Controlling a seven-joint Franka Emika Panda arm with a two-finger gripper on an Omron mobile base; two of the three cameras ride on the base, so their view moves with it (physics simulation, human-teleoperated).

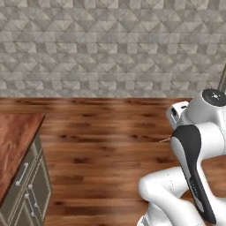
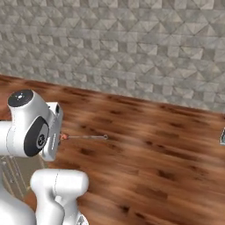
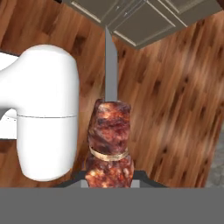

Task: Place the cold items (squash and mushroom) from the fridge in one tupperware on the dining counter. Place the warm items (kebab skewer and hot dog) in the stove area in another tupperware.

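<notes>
Kebab skewer [image 3: 109,144] sits closest to the hand camera, gripped between the pincer [image 3: 109,177] fingers, whose dark tips [image 3: 74,177] peek out at either side of the meat at the 6 o'clock edge. The jaws are drawn in tight on the lowest chunk. The meat is charred, reddish-brown and glossy, stacked in two lumps with a pale tan band between them. From the top of the upper lump a flat grey metal spike runs straight toward 12 o'clock, tapering to a point.

In the right base view the same skewer [image 2: 83,137] shows as a thin grey rod sticking out toward 3 o'clock from the hand, with a small ring at its far end and a spot of reddish meat right at the wrist. It hangs in the air over the wooden floor [image 2: 145,149], touching nothing else.

Beyond the spike's tip in the hand view, at 12 o'clock, lie grey cabinet doors [image 3: 144,17] with framed panels.

In the left base view a red-brown counter top [image 1: 13,141] over grey drawers with bar handles stands at 8 o'clock, well apart from the arm. A tiled grey wall [image 1: 110,44] closes the background.
</notes>
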